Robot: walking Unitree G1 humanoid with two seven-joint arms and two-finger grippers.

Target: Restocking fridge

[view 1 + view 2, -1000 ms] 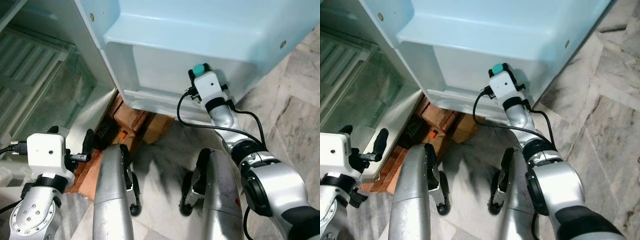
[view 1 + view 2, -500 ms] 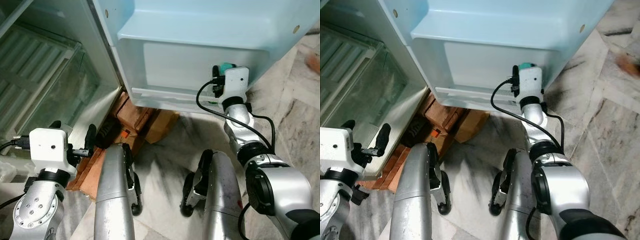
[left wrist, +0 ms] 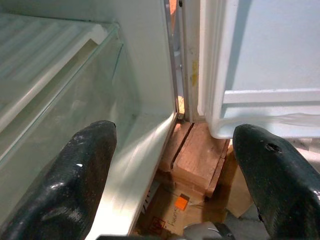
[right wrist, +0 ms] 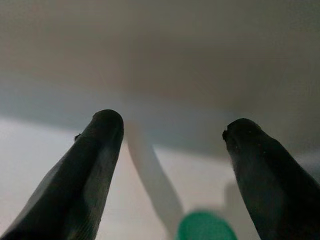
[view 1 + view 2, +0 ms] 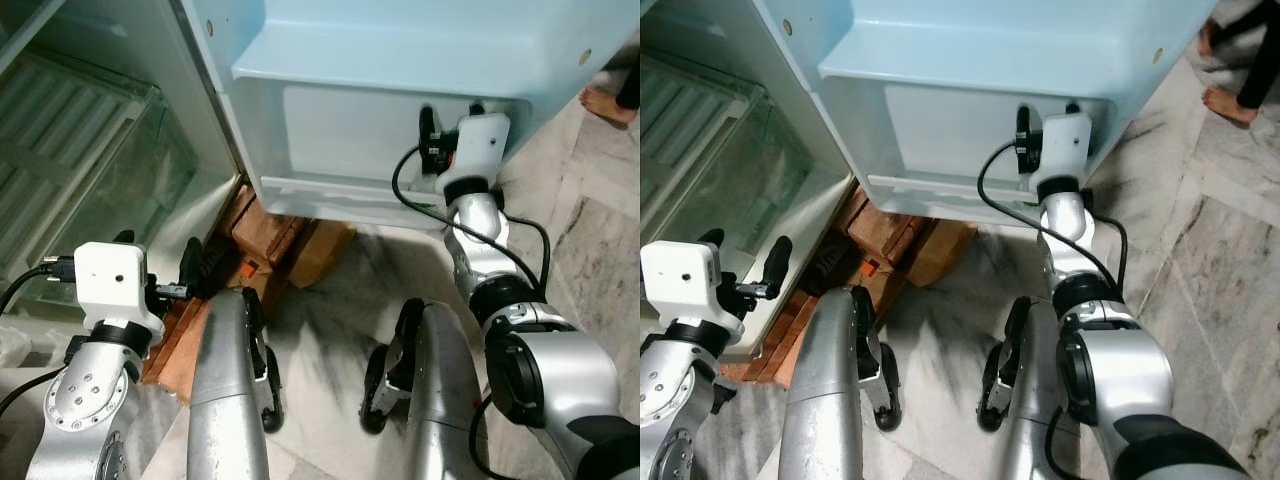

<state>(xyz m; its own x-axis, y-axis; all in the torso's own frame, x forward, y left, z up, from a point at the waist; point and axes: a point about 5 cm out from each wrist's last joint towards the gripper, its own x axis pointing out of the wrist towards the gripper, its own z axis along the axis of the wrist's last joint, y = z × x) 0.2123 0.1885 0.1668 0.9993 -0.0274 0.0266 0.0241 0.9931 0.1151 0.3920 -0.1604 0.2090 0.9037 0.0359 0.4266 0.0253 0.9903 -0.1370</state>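
fridge door (image 5: 400, 60) swung open, our right gripper (image 4: 170, 165) up at its lower shelf, fingers spread, empty | our left gripper (image 3: 175, 195) low by the fridge's bottom edge, fingers apart, empty

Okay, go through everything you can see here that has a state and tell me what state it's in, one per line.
Fridge door: swung open, its lower bin holds a green-capped item.
Glass shelf: in place inside the fridge, bare.
Wooden blocks: lying under the fridge's base, propping it.
Left gripper: open, holding nothing, pointed at the fridge's bottom corner.
Right gripper: open, holding nothing, up against the door bin.
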